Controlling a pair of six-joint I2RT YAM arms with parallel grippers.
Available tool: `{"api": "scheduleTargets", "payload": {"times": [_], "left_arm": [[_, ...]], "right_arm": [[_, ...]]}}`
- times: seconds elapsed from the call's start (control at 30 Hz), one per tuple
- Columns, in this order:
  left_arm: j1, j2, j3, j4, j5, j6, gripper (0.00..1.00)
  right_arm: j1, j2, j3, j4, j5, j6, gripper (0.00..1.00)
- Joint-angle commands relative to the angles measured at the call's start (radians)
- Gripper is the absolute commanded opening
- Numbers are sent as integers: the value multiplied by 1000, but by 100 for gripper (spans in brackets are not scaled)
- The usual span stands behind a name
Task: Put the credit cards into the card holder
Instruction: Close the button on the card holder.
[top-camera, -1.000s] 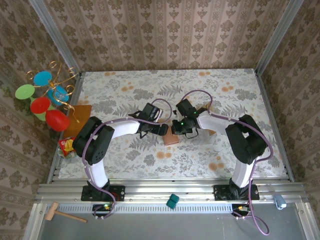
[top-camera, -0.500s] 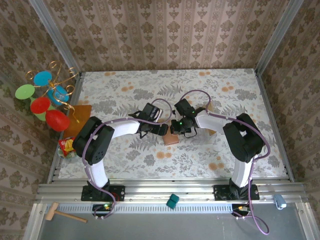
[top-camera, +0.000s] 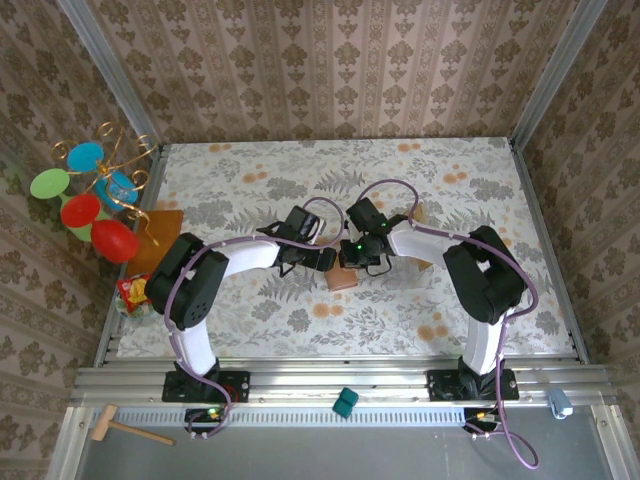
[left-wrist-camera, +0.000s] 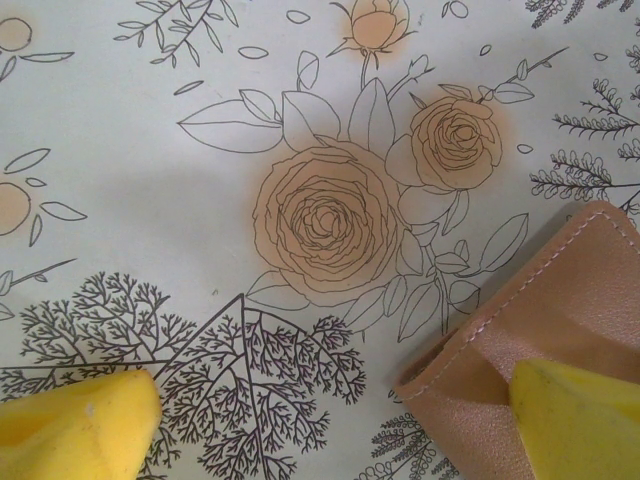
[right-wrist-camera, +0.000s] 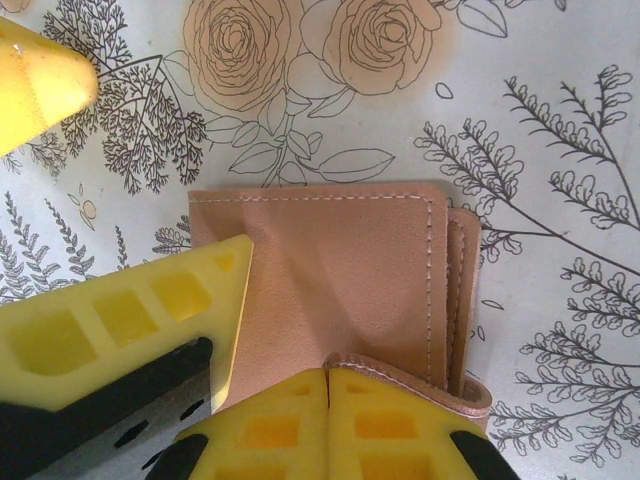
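Note:
The reddish-brown card holder (top-camera: 342, 279) lies mid-table, between both grippers. In the right wrist view its tan face (right-wrist-camera: 340, 270) lies spread flat, and one flap edge (right-wrist-camera: 420, 378) curls up. My right gripper (right-wrist-camera: 328, 395) is shut, its yellow tips against that raised edge. My left gripper (top-camera: 321, 259) stands open and wide. One of its fingers (left-wrist-camera: 575, 420) rests on a corner of the card holder (left-wrist-camera: 560, 300), the other (left-wrist-camera: 70, 425) on the floral cloth. That pressing finger (right-wrist-camera: 130, 320) also appears in the right wrist view. The credit cards are hidden.
An orange-brown board (top-camera: 160, 238) with a gold wire stand and coloured discs (top-camera: 88, 200) stands at the left edge, a snack packet (top-camera: 132, 292) below it. A teal block (top-camera: 345, 402) and a wooden mallet (top-camera: 125, 428) lie beyond the front rail. Walls enclose the table.
The right arm has crept slightly left, bringing its shut gripper closer over the card holder. The left arm and the holder have stayed put.

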Motion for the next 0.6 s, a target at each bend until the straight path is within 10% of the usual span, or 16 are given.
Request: {"api": "scheduleTargets", "payload": {"times": [0.0,0.57], "left_arm": [[-3,69,-41,-74,81,-13,93],[-2,74,-43,-74,88,-13,92]], "right_arm": [[21,72,-28,-91,52,-10,0],[21,134,-123,-81,68,29,0]]}}
